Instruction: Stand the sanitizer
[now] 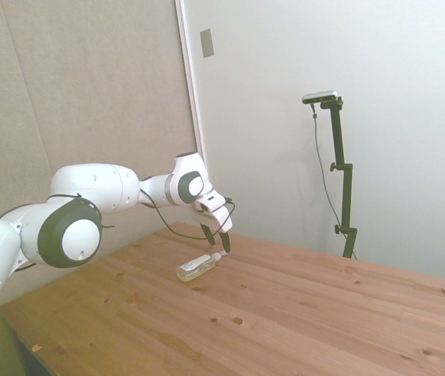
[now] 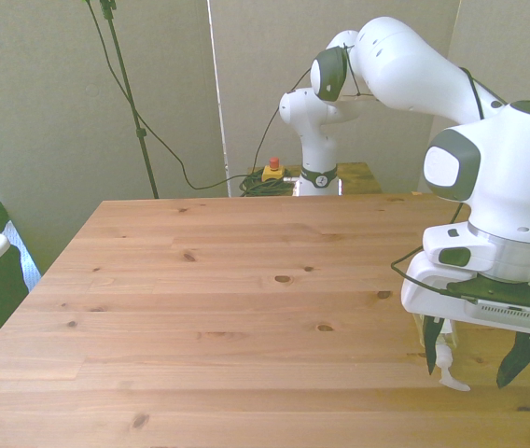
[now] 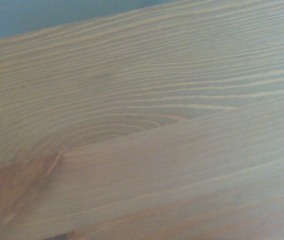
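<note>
A wooden table [image 1: 285, 313] of pale pine planks with dark knots fills the foreground. Behind its far edge, in the front view, a small yellow box with a red button [image 2: 272, 172] sits beside a coil of dark cables [image 2: 246, 183]. A grey wall plate [image 1: 207, 42] is fixed high on the white wall [image 1: 395, 63], next to a beige panel [image 1: 89, 78]. The wrist view shows only blurred wood grain

The sanitizer [image 1: 197, 267] lies on its side on the wooden counter [image 1: 301, 313], its white nozzle cap pointing toward the end effector [image 1: 216, 240]. The end effector hangs just above that cap end, dark fingers [image 1: 226, 243] spread apart and angled downward.
</note>
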Available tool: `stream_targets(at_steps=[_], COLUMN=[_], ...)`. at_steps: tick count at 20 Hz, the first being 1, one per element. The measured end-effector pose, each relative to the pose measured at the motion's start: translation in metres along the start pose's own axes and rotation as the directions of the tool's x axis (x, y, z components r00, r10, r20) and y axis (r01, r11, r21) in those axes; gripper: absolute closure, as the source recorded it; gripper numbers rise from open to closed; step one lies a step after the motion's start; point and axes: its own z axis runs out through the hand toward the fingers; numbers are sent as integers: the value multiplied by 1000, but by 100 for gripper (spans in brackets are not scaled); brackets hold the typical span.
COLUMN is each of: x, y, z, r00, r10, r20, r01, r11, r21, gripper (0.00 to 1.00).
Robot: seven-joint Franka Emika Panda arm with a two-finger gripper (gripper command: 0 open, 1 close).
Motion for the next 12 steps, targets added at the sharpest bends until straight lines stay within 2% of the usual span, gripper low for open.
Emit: stream_targets(at_steps=[7, 8, 12], x=[1, 3, 10], y=[6, 8, 15], z=[11, 12, 17], r00=[1000, 1000, 1000], r10=[-5, -4, -2], r20=[13, 14, 20], r01=[5, 4, 3], r11=[1000, 1000, 1000], r21=[-20, -22, -26], gripper=[0, 100, 100])
